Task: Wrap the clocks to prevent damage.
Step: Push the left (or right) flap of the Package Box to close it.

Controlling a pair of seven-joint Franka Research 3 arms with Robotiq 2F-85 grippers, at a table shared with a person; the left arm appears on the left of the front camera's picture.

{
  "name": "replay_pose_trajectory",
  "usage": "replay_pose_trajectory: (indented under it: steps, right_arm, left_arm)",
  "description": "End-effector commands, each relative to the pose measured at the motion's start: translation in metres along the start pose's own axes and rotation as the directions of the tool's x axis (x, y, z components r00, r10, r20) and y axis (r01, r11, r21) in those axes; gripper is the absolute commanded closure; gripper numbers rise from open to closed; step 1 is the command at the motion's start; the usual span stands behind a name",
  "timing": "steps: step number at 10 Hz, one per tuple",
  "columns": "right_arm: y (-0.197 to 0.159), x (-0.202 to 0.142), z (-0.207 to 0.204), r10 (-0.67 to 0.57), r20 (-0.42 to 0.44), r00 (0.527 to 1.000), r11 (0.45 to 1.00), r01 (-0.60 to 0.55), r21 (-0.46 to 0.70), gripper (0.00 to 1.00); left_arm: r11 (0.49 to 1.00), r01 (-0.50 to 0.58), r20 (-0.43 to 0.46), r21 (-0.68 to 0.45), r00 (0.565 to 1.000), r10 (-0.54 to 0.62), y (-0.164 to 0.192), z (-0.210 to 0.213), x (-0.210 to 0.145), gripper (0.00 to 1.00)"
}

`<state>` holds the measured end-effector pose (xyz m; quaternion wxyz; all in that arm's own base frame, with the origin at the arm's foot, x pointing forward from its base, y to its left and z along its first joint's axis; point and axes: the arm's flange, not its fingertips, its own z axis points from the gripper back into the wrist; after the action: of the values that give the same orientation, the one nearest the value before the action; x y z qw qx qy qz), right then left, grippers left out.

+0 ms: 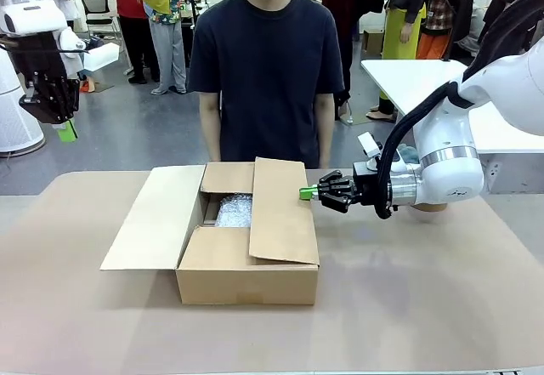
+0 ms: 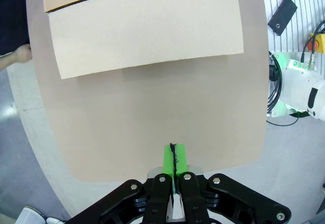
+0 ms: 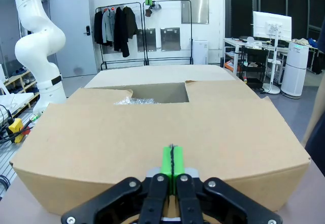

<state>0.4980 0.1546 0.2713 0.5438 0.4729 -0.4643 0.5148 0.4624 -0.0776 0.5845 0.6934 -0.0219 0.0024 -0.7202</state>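
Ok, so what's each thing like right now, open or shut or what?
box: half open, top not closed up.
left flap: folded out wide.
right flap: folded down over the top.
bubble wrap: inside the box, showing through the gap.
left gripper: up in the air, jaws shut, holding nothing.
right gripper: jaws shut, tips at the right flap's edge.

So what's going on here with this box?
A cardboard box sits on the table with bubble wrap showing inside. The right gripper, shut, is at the edge of the right flap, which is folded over the opening; the left flap lies spread outward. The left gripper, also shut, hangs high off to the side. A person stands behind the box.
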Motion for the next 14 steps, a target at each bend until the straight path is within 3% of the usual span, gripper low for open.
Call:
replay_pose_trajectory:
  steps: [1, 2, 3, 4, 6, 8, 10, 12, 13, 14]
  right_arm:
    - [0.004, -0.005, -0.002, -0.007, 0.0, 1.0, 1.0, 0.007, -0.014, 0.99]
    - [0.004, -0.005, -0.002, -0.007, 0.0, 1.0, 1.0, 0.007, -0.014, 0.99]
    - [0.004, -0.005, -0.002, -0.007, 0.0, 1.0, 1.0, 0.007, -0.014, 0.99]
    - [0.004, -0.005, -0.002, -0.007, 0.0, 1.0, 1.0, 0.007, -0.014, 0.99]
    - [0.004, -0.005, -0.002, -0.007, 0.0, 1.0, 1.0, 0.007, -0.014, 0.99]
    - [0.004, -0.005, -0.002, -0.007, 0.0, 1.0, 1.0, 0.007, -0.014, 0.99]
    - [0.004, -0.005, -0.002, -0.007, 0.0, 1.0, 1.0, 0.007, -0.014, 0.99]
    - [0.004, -0.005, -0.002, -0.007, 0.0, 1.0, 1.0, 0.007, -0.014, 0.99]
    - [0.004, -0.005, -0.002, -0.007, 0.0, 1.0, 1.0, 0.007, -0.014, 0.99]
    - [0.004, -0.005, -0.002, -0.007, 0.0, 1.0, 1.0, 0.007, -0.014, 0.99]
  left_arm:
    - [1.0, -0.002, -0.023, 0.011, 1.0, 0.003, 0.0, 0.001, -0.002, 1.0]
    - [1.0, 0.0, 0.0, 0.0, 1.0, 0.0, 0.0, 0.0, 0.0, 1.0]
    - [0.998, 0.059, 0.115, -0.016, 0.992, -0.056, 0.008, 0.001, -0.02, 1.0]
    - [0.988, 0.152, 0.301, -0.011, 0.943, -0.142, 0.014, -0.001, -0.044, 1.0]
    - [0.971, 0.235, 0.525, 0.036, 0.823, -0.218, 0.027, -0.024, -0.083, 1.0]
    - [0.985, 0.152, 0.608, 0.075, 0.776, -0.166, 0.029, -0.079, -0.104, 1.0]
    - [0.997, 0.06, 0.675, -0.057, 0.737, -0.006, 0.029, -0.135, -0.114, 1.0]
    - [0.992, -0.057, 0.621, -0.11, 0.775, 0.113, 0.015, -0.174, -0.118, 1.0]
    - [0.989, -0.089, 0.617, -0.121, 0.773, 0.145, 0.013, -0.171, -0.119, 1.0]
    - [0.994, 0.022, 0.645, -0.105, 0.763, 0.051, 0.02, -0.177, -0.126, 1.0]
